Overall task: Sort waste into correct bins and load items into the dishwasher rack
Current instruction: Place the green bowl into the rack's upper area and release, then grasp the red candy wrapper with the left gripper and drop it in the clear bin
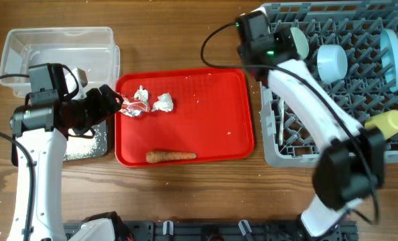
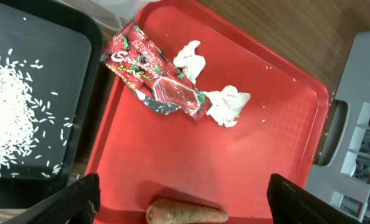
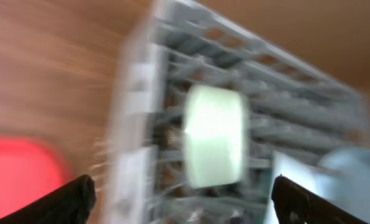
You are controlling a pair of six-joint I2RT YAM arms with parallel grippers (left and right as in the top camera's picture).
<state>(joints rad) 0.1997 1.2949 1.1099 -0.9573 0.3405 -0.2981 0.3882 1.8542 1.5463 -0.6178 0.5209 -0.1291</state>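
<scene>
Overhead: both hands spread wide, nothing gripped, waste lying on the red tray point(image 1: 212, 134).
Left hand point(image 1: 112, 100) hovers at the tray's 9 o'clock edge, just beside the snack wrapper point(image 1: 133, 107) and paper ball point(image 1: 163, 102); the carrot stick point(image 1: 171, 156) lies at 6 o'clock. Rice grains point(image 1: 85, 144) sit in the black tray point(image 1: 102, 148), with the clear tub point(image 1: 25, 47) at its 12 o'clock. Right hand point(image 3: 182, 186), blurred, hangs over the dishwasher rack point(image 1: 333, 20) at 3 o'clock, which holds the pale green bowl point(image 3: 213, 137), blue bowl point(image 1: 332, 61), plate point(image 1: 392, 50) and yellow cup point(image 1: 386, 122).
</scene>
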